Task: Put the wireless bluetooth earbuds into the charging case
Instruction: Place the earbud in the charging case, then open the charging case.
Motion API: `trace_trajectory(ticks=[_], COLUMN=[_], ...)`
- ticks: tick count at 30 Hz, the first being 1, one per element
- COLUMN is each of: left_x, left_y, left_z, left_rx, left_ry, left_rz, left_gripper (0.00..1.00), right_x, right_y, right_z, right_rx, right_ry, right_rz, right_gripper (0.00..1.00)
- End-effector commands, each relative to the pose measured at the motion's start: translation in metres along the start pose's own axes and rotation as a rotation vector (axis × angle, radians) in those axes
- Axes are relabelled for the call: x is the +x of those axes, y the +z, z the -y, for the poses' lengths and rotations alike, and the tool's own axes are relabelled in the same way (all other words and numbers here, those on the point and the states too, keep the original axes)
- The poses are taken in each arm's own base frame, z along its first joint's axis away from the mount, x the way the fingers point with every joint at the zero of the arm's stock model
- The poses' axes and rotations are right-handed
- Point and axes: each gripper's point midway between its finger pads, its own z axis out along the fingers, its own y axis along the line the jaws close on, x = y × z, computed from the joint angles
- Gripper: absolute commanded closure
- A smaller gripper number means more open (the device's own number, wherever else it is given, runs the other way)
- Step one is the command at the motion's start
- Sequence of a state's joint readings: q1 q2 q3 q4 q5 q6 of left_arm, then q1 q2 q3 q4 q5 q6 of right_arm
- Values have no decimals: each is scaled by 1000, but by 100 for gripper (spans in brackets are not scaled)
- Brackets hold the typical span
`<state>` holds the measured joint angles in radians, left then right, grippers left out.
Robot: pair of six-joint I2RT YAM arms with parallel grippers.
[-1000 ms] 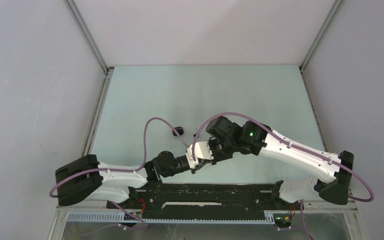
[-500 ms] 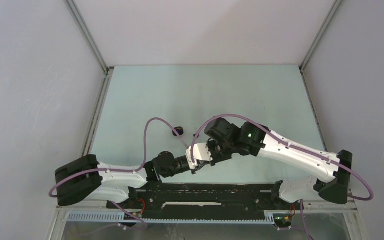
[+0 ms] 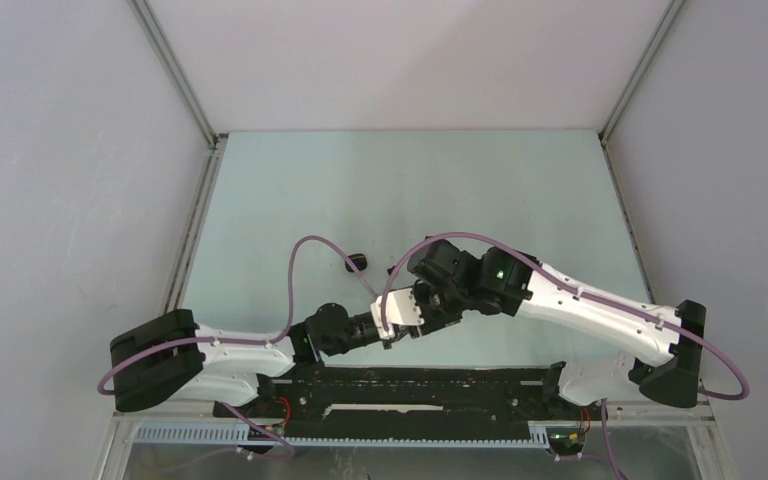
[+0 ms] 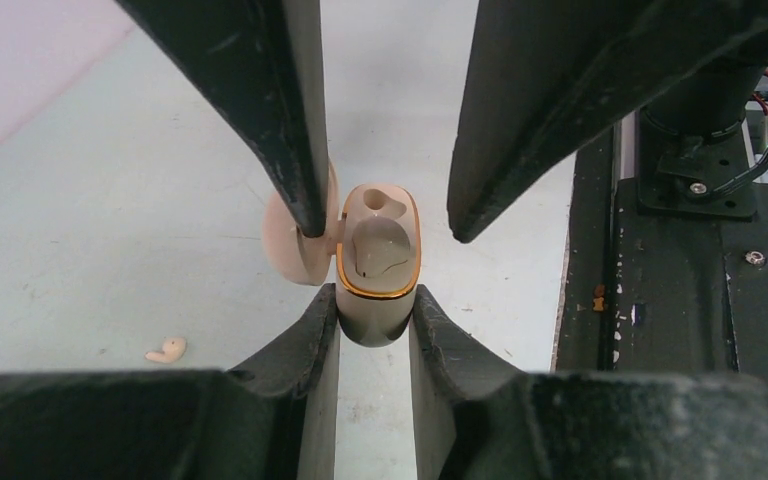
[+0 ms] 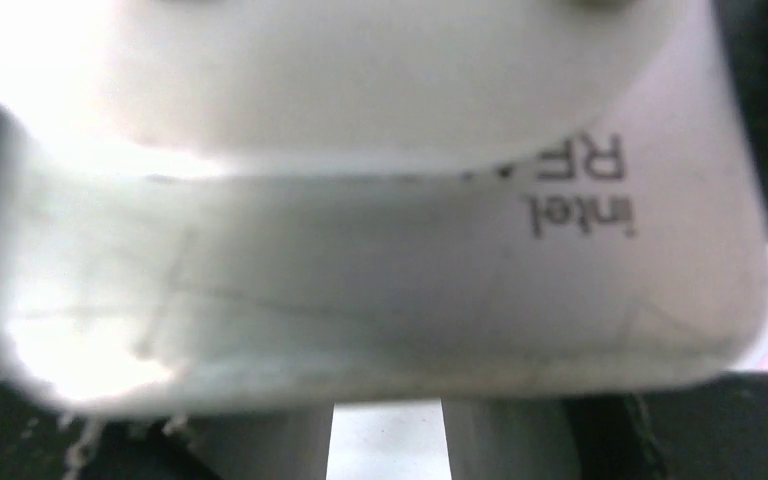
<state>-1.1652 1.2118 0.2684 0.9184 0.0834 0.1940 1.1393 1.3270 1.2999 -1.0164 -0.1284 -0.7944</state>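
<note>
In the left wrist view my left gripper (image 4: pixel 375 305) is shut on the base of a beige charging case (image 4: pixel 375 320) with a gold rim. The case's lid (image 4: pixel 290 250) hangs open to the left. A whitish-beige earbud (image 4: pixel 380 250) sits in the nearer slot, and the far slot (image 4: pixel 380 203) shows a hollow. My right gripper (image 4: pixel 385 225) comes down from above, open, with one finger (image 4: pixel 295 150) against the lid and the other (image 4: pixel 520 120) to the right of the case. A second beige earbud (image 4: pixel 167 349) lies on the table to the left. In the top view the two grippers meet (image 3: pixel 402 322).
A small black case (image 3: pixel 357 262) lies on the table behind the grippers. The right wrist view is filled by the left wrist's white camera housing (image 5: pixel 360 200). The black base rail (image 4: pixel 700 300) runs along the table's near edge.
My right arm has shifted slightly over the case in my left gripper. The left arm has not moved.
</note>
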Motion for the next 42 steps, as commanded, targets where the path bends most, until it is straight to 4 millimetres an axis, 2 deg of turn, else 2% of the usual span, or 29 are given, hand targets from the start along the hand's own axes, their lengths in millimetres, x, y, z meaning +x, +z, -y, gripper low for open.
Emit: trace_trajectory(ticks=[1,10,15,17,21,25,33,38,42], left_x=[-38,-35,-35,-37,-47,-51,-56,-60,-60], left_y=[6,6,8,7,3,0,-1,-3,-2], left_z=[-2,-4,-4,-4,-3,4,20,25,26], left_rx=[-3,-15,-17,-23,3,45,141,171,174], left_ry=[18,11,-5,-21,-66,-72,-48,-49,-51], left_rz=[122,117,122,135,199,228,257,276,274], left_gripper=[100,100,100,100,100,100,100,100,100], right_x=[-24,-25,-12,-5,12,12,7,14,11], right_y=[-26,-75,-93,-90,-62,-47,-34,-31,-41], right_z=[11,18,27,22,1,-4,-1,16,29], right_rx=[57,86,143,131,40,-11,-36,7,23], right_ry=[-34,10,76,75,62,91,178,258,329], right_rz=[91,171,196,192,139,140,156,149,188], right_gripper=[58,54,53,52,46,39,36,34,34])
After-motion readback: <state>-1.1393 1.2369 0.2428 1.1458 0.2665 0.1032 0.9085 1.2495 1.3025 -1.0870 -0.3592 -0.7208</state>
